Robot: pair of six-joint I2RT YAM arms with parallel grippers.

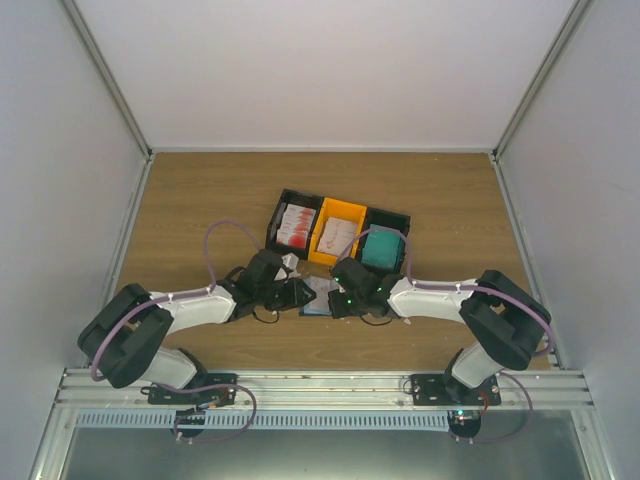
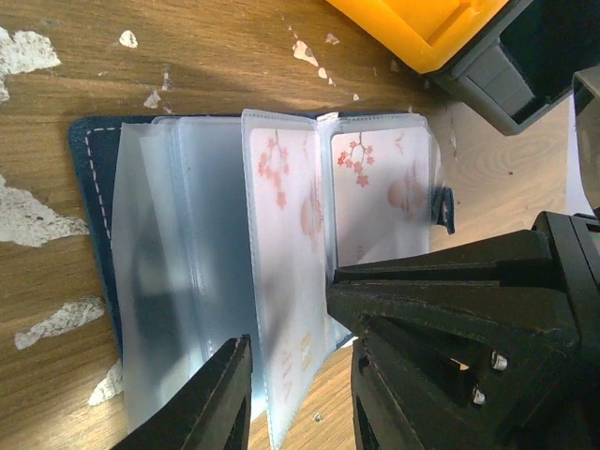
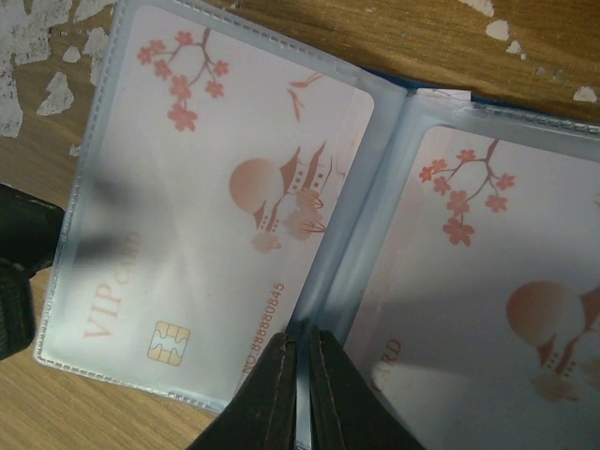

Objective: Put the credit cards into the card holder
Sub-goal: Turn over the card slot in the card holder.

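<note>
Right end effector (image 3: 300,375) clenched on card holder (image 2: 92,178) sleeve (image 3: 187,187); left end effector (image 2: 300,384) released (straddling another). Best let it go; the card is already in.

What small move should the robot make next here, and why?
Probably the right gripper, pinching a clear plastic sleeve of the navy-blue folding card holder, should let go: both white blossom-printed plastic cards already sit inside sleeves.
</note>
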